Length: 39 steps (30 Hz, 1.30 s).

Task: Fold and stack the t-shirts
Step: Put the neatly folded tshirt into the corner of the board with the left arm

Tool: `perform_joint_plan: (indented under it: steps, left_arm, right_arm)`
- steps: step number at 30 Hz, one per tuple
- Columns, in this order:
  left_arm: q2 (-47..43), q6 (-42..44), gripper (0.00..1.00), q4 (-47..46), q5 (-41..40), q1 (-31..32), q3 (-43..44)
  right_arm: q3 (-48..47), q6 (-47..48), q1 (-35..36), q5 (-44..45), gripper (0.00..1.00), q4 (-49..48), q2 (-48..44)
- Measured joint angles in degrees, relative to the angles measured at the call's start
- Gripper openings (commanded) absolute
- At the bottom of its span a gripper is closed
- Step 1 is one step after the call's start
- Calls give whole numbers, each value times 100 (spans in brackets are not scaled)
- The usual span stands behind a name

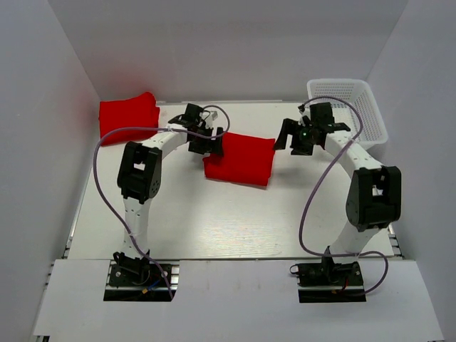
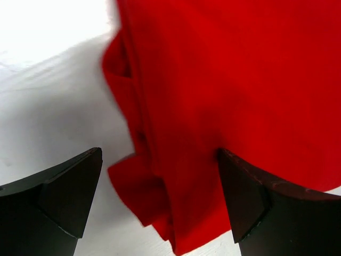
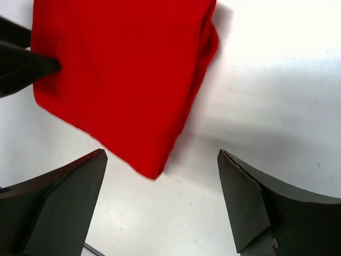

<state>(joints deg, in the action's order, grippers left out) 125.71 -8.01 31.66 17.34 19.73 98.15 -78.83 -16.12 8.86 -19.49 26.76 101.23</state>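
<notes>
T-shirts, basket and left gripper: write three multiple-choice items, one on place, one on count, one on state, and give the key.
1. The white basket sits at the table's: A near left corner; B far right corner; C centre.
2. Red t-shirts in view: A one; B two; C three.
3. The left gripper has its fingers: A shut on cloth; B open; C out of view.
Key: 1 B, it stands at the back, right of both shirts. 2 B, one lies in the middle and one far left. 3 B, the left wrist view shows a wide gap with cloth in it.
</notes>
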Motion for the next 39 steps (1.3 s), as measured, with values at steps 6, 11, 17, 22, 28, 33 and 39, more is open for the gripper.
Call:
perform_joint_plan:
  steps: [6, 11, 17, 22, 28, 33, 39]
  left_arm:
    - [2, 227, 86, -125, 136, 116, -203]
    - [57, 511, 72, -234, 101, 284, -232]
    - [87, 573, 39, -356, -142, 542, -291]
    - [136, 415, 0, -442, -20, 564, -293]
    - [138, 367, 0, -439, 195, 474, -254]
    - [138, 538, 0, -315, 197, 382, 66]
    - [129, 1139, 0, -101, 262, 153, 627]
  right_arm:
    - [929, -4, 4, 142, 90, -142, -966]
    - [1464, -24, 4, 490, 90, -146, -1528]
    - [1838, -85, 4, 988, 90, -105, -2124]
    - [1875, -109, 4, 1432, 90, -31, -2603]
    - [2109, -144, 2, 1895, 90, 33, -3069]
    - [2365, -190, 0, 2223, 90, 52, -3316]
    - [2415, -170, -2, 2426, 90, 57, -3528]
